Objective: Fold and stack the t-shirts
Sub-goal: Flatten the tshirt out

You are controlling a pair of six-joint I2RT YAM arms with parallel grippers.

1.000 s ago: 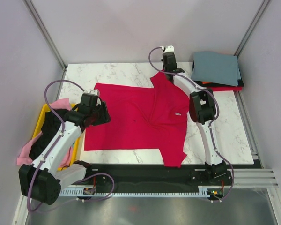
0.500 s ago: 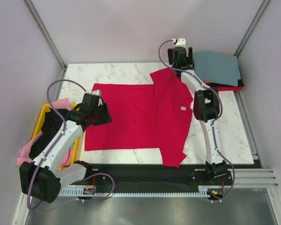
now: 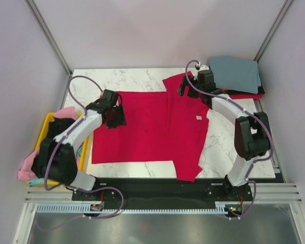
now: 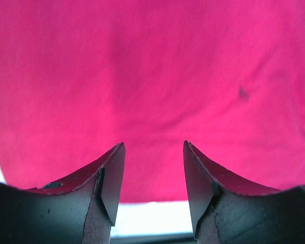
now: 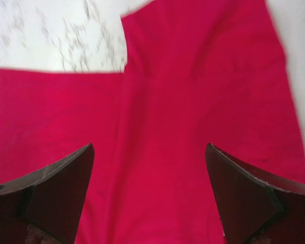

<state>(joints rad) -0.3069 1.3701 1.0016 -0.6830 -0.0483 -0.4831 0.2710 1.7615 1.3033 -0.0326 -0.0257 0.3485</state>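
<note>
as left hand (image 4: 154,144) hovers open, right hand (image 5: 149,145) gapes.

Both arms reach forward from their bases, each gripper tipped downward with its jaws apart.

The left arm (image 3: 81,128) is bent, with its elbow behind the hand and to the hand's left, and its base still further back. The left gripper (image 3: 115,115) points down; in the left wrist view its two dark fingers (image 4: 109,178) stand a moderate gap apart. The right arm (image 3: 224,104) rises to a high elbow, which lies behind the hand and to its right. From there the forearm runs to the right gripper (image 3: 189,87). In the right wrist view its fingers (image 5: 56,193) are spread wide, clearly wider than those of the left one.
</note>
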